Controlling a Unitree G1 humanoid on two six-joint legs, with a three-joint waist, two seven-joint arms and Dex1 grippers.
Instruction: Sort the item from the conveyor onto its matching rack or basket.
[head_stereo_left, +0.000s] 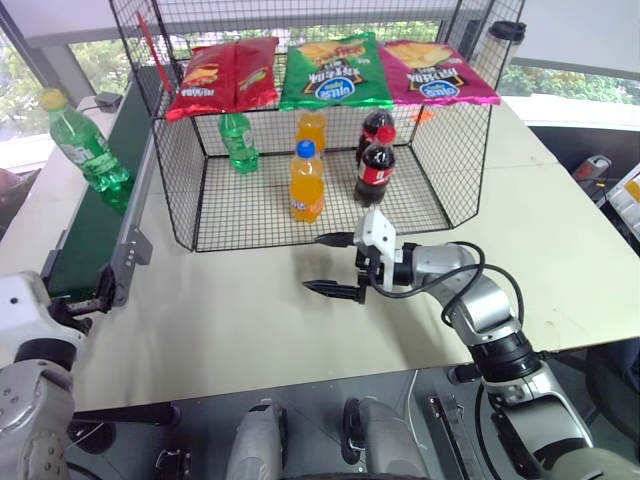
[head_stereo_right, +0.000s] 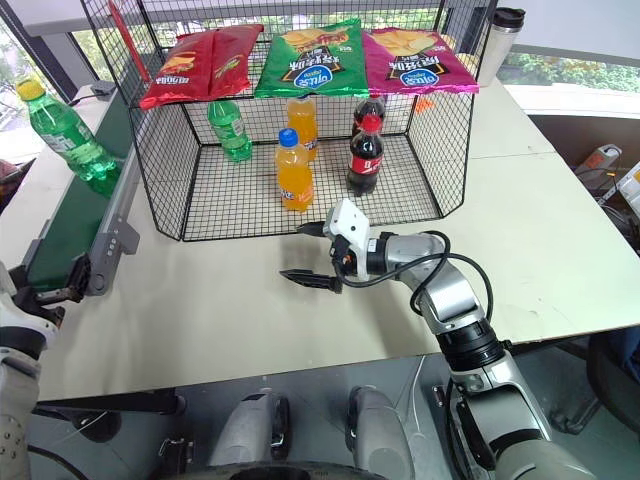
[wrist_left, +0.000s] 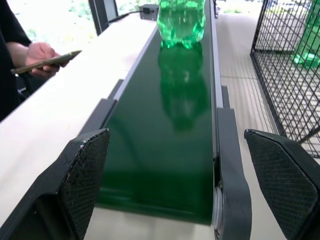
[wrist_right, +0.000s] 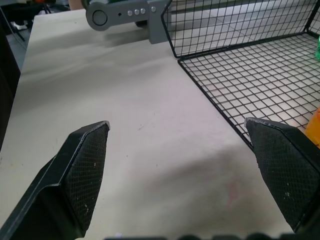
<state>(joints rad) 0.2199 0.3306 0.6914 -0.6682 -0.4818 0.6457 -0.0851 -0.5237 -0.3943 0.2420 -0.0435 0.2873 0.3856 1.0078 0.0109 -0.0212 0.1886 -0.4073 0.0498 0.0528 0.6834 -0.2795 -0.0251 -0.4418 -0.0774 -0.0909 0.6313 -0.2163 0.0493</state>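
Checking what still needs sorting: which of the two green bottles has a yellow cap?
The green bottle standing on the conveyor belt. The other green bottle stands inside the wire cage.

Yellow-capped green bottle (head_stereo_left: 88, 150) standing upright on conveyor (head_stereo_left: 95, 215); right gripper (head_stereo_left: 333, 264) hovering open before wire cage (head_stereo_left: 180, 190).

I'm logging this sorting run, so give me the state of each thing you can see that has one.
Green bottle with yellow cap: upright on the conveyor, capped, not held.
Left tool: open, empty, at the belt's end.
Right tool: open, empty, over the table.
Wire cage: open-fronted, bottles standing inside.
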